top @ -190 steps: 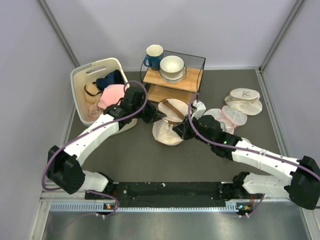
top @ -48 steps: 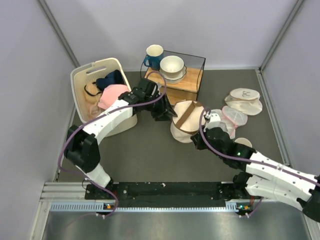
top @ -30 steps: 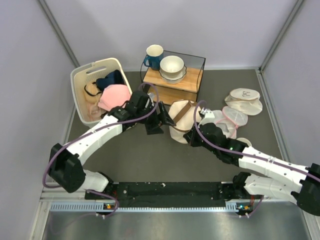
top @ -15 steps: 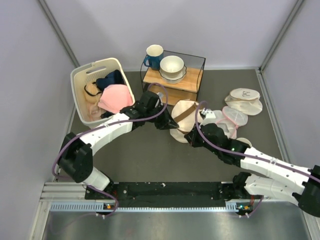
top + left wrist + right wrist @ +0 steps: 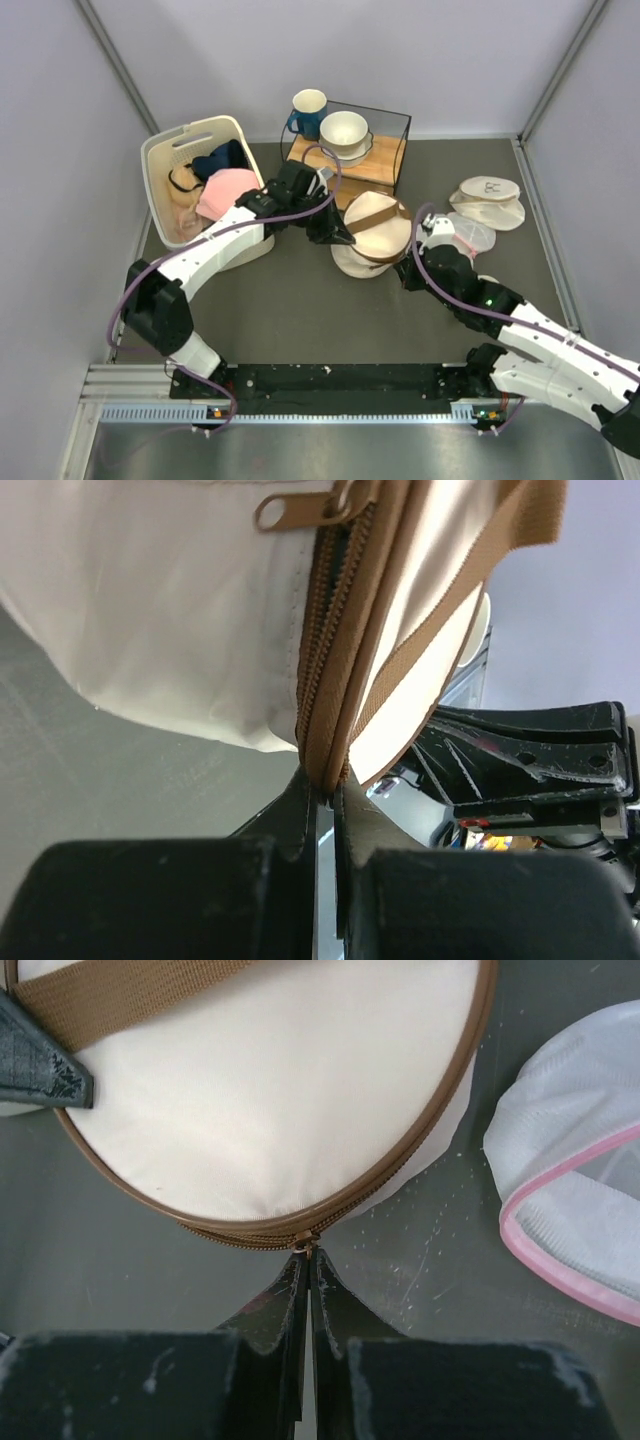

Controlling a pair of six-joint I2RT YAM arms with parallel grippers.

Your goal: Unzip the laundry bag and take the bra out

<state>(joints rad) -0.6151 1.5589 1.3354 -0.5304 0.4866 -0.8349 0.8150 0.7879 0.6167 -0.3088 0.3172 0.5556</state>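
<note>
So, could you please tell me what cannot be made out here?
- All views: the closed cream cylindrical fabric laundry bag hides its contents; no bra shows.
- Right wrist: what the right gripper pinches at the brown zip; too small between its tips.
- Left wrist: the bag's top, cut off by the upper edge.

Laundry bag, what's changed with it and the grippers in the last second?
The left gripper has shut on the zipped seam of the laundry bag, which shifted right. The right gripper stays shut on the zipper pull. The basket and shelf stayed put.

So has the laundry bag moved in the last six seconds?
Yes. The laundry bag has shifted right and now lies below the right end of the wooden shelf.
</note>
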